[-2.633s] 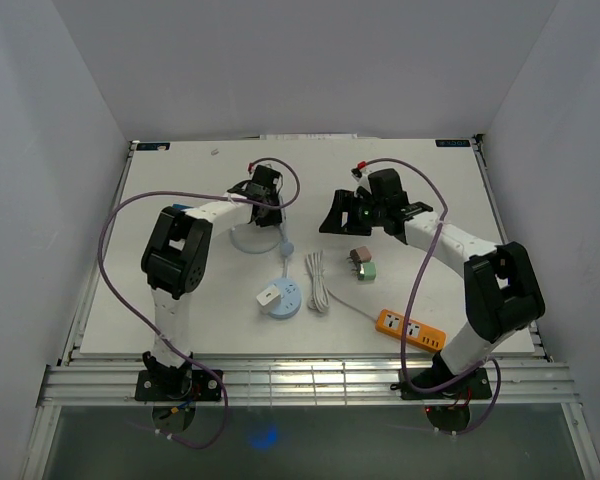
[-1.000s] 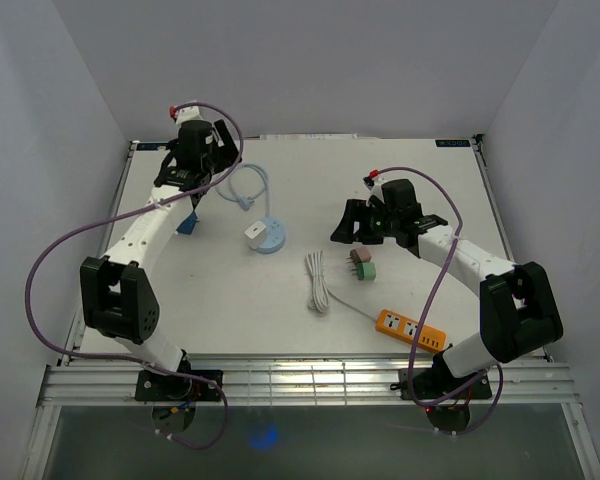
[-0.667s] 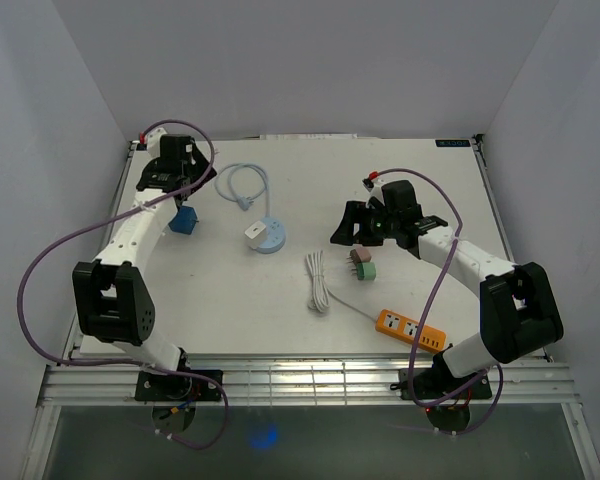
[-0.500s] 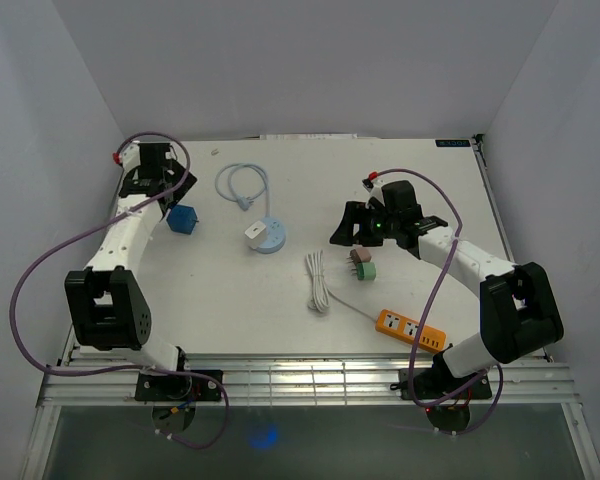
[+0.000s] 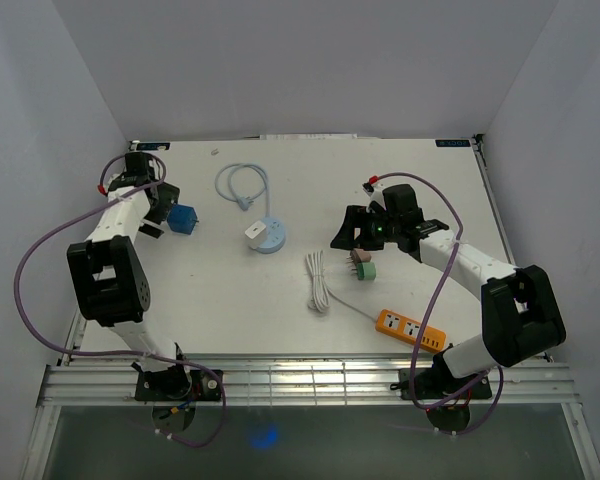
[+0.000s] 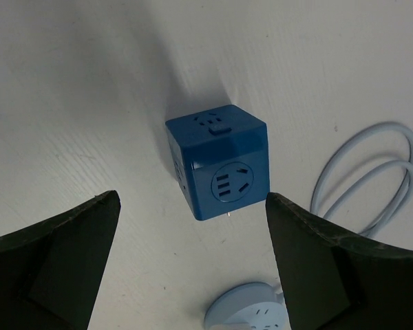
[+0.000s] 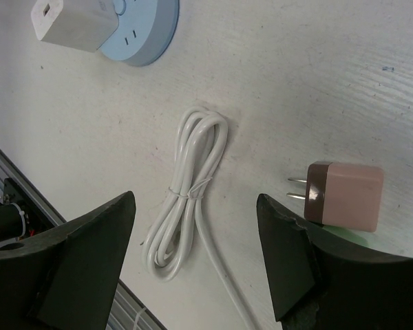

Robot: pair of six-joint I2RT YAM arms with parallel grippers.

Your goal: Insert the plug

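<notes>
Right of the tabletop's centre lies the pink plug [image 7: 344, 196]: a smooth, boxy plastic body with rounded corners, a brown face and two thin metal prongs that point sideways along the surface. A rounded green adapter [image 5: 368, 271] lies against its near side. The right gripper [image 7: 195, 199] hangs above it with its jaws spread and nothing between them; its black fingers [image 7: 89, 240] are matte and wedge-shaped.

Beside the plug, a glossy white cord [image 7: 189, 199] is folded into a long bundle and tied at the middle. It runs to a flat orange power strip [image 5: 410, 329] toward the near edge.

Left of centre sits a round, pale-blue socket disc [image 5: 268, 240] with a white cube charger [image 7: 76, 24] on top. Its thin pale-blue cable [image 6: 372, 172] loops toward the far edge.

Near the far-left corner stands a blue socket cube [image 6: 219, 159] of smooth plastic with bevelled edges and slot openings on its faces. The left gripper [image 6: 191, 206] is over it, released, with its fingers wide on either side and not touching it.

The tabletop [image 6: 89, 89] is white with a faint grain.
</notes>
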